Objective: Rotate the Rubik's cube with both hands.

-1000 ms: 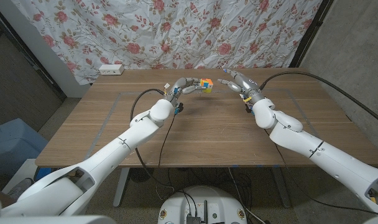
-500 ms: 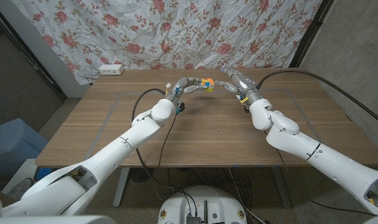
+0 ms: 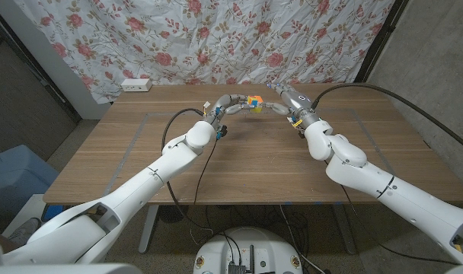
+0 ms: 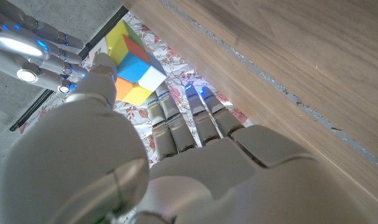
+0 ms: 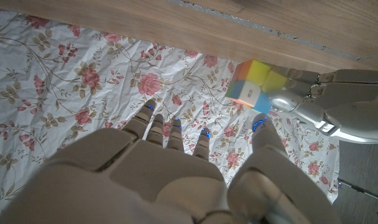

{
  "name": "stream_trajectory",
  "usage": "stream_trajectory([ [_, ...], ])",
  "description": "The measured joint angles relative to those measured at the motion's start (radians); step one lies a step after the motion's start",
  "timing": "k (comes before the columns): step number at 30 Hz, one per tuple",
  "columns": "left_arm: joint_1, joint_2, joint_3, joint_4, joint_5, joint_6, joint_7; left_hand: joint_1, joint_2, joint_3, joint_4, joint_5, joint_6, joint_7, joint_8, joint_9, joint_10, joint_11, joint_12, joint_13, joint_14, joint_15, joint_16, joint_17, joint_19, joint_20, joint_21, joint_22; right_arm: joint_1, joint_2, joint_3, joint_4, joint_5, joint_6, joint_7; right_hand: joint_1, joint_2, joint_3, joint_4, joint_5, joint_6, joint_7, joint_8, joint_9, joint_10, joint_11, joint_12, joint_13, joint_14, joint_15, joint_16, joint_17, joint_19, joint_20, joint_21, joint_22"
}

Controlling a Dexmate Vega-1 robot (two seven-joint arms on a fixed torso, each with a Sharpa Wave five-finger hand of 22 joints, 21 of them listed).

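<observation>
Left hand [image 3: 225,104] grips the Rubik's cube [image 3: 253,103] above the tabletop [image 3: 239,160] at 12 o'clock; right hand [image 3: 286,102] touches it, its grasp unclear, fingertips hidden.

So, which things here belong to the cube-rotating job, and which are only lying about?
Belong to the job:
- Rubik's cube, held up above the table
- left hand, holding the cube
- right hand, fingers at the cube

Lying about:
- power strip at the wooden table's far edge
- floral curtain
</observation>
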Motion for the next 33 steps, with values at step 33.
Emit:
stream_trajectory([
  [33,-0.001,-0.009,0.000,0.013,-0.007,-0.023,-0.002,-0.009,0.009,0.000,0.000,-0.002,0.003,-0.003,-0.001,0.007,0.005,0.005,-0.007,0.006,0.000,0.000,0.000,0.000,0.000,0.000,0.000,0.000,-0.033,-0.002,-0.006,-0.040,-0.115,-0.019,0.071,-0.032,-0.001,-0.006,0.037,-0.005,0.085,0.005,0.008,-0.002,-0.030,-0.052,0.000,0.000,-0.044,-0.027,0.000,0.005,-0.023,-0.013,0.000,0.000],
])
